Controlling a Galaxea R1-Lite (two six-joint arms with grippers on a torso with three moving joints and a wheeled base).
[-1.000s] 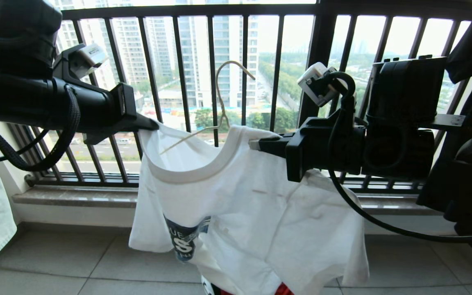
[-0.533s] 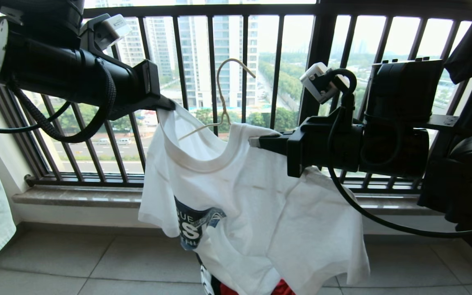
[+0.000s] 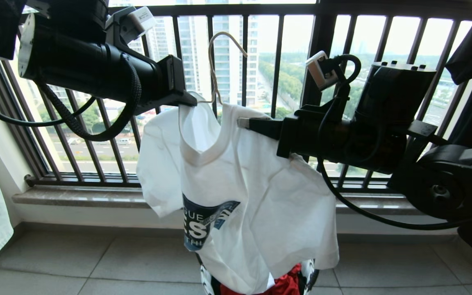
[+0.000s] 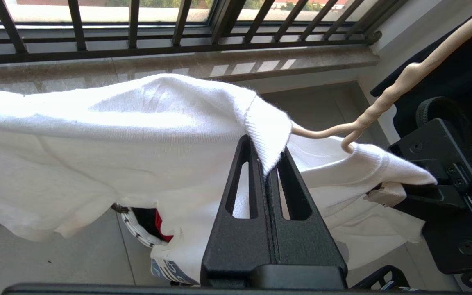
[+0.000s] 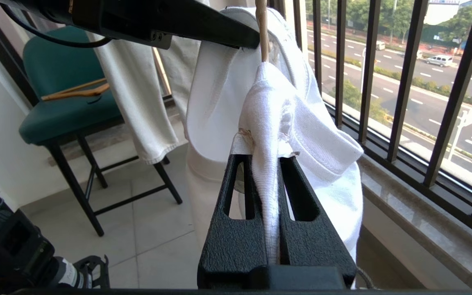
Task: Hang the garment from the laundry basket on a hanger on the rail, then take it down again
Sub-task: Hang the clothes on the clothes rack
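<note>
White T-shirt [image 3: 236, 192] on a cream wire hanger [image 3: 213, 61], held up before the black window railing [image 3: 277, 61]. Left gripper [image 3: 191, 102] clamps the collar and right gripper [image 3: 244, 123] a fold at the shoulder, on opposite sides of the hanger's hook.

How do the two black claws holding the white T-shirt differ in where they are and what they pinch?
The left gripper sits higher, its jaws pinching the T-shirt at the collar's edge beside the hanger. The right gripper sits lower on the other side, its jaws clamping a bunched fold at the shoulder. The left arm slopes down towards the shirt; the right lies nearly level. Both are shut on the cloth, holding the shirt in the air.
</note>
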